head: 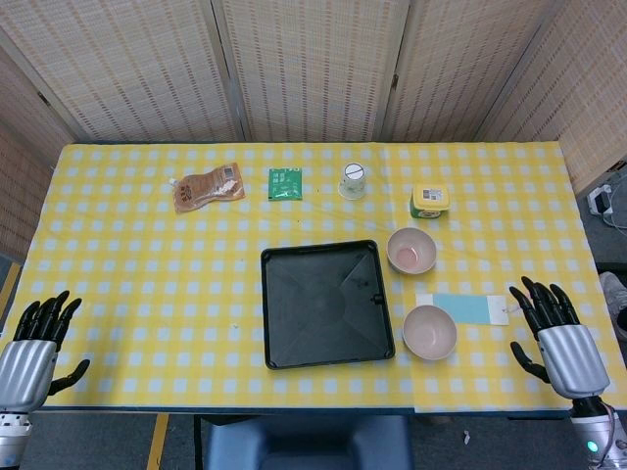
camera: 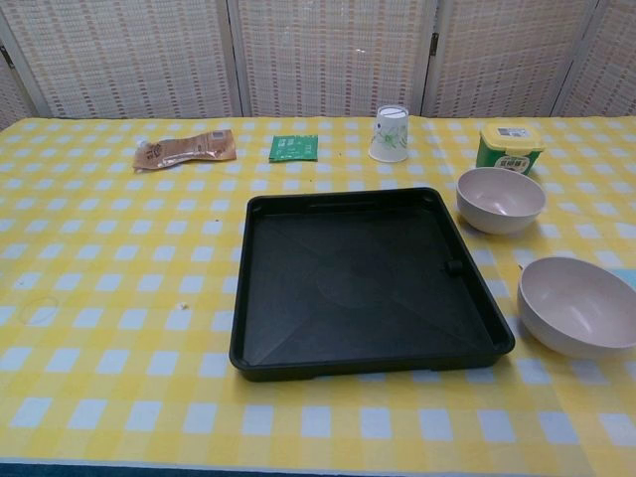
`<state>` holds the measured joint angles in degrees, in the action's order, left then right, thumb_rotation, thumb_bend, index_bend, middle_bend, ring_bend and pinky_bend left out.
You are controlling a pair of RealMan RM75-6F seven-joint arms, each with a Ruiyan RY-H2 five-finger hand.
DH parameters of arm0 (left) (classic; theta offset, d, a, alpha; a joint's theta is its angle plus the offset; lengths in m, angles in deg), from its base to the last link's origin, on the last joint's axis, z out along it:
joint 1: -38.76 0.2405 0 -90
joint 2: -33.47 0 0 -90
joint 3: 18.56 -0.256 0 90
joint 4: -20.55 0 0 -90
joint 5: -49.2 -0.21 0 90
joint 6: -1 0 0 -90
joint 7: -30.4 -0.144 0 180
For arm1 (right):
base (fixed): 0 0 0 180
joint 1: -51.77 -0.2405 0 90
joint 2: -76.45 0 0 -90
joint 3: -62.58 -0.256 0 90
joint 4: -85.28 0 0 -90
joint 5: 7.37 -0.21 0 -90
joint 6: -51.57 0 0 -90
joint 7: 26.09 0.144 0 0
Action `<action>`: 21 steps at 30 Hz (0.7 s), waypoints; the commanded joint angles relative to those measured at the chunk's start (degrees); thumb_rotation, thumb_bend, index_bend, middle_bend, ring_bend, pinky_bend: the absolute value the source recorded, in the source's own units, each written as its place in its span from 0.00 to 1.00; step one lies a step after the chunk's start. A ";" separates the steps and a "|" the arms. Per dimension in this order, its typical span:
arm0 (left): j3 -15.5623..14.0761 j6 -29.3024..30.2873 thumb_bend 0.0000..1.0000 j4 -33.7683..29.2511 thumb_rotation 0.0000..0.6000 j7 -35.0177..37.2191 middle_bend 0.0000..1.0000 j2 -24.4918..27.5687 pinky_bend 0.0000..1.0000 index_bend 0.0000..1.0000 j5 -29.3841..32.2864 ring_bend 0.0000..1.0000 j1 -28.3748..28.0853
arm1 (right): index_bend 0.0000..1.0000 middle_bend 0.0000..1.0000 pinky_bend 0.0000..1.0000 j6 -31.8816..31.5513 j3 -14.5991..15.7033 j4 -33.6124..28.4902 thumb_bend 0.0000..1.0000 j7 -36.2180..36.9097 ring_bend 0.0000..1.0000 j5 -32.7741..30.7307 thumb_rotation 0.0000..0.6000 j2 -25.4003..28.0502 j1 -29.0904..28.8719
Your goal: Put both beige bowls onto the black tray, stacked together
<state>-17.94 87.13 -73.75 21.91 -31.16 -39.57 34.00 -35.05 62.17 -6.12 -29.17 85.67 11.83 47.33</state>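
My left hand (head: 37, 338) and right hand (head: 554, 328) rest spread and unladen; two round beige bowls (head: 429, 331) sit near the right hand, beside the empty square black plastic tray (head: 325, 304).

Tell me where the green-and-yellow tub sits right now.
The green-and-yellow tub stands on the right half of the table in the head view, just behind the farther beige bowl and to the right of the white paper cup.

Two beige bowls (head: 411, 250) (head: 429, 331) sit beside black tray (head: 326, 304).
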 commanded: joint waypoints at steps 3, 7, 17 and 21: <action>0.32 -0.51 0.27 -0.16 1.00 -0.18 0.00 -0.13 0.05 0.00 0.51 0.00 -0.31 | 0.00 0.00 0.00 0.85 -0.01 0.44 0.38 -0.01 0.00 -0.53 1.00 -0.11 -0.20; 0.09 -0.14 0.27 -0.21 1.00 -0.27 0.00 -0.34 0.05 0.00 -0.31 0.00 -0.28 | 0.00 0.00 0.00 -0.09 0.42 0.58 0.38 0.17 0.00 0.79 1.00 -0.11 0.07; 0.30 -0.68 0.27 -0.58 1.00 1.28 0.00 0.31 0.05 0.00 0.00 0.00 -0.61 | 0.28 0.00 0.00 -1.72 3.70 12.45 0.38 3.25 0.00 11.82 1.00 -4.33 -2.28; 0.21 -1.11 0.27 -0.68 1.00 1.69 0.00 0.57 0.05 0.00 0.27 0.00 -0.68 | 0.36 0.00 0.00 0.05 4.02 14.99 0.38 2.22 0.00 12.66 1.00 -6.27 -3.62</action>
<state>-17.70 86.06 -74.41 23.56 -30.62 -39.33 33.32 -35.78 65.79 8.04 -26.66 97.69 6.37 44.44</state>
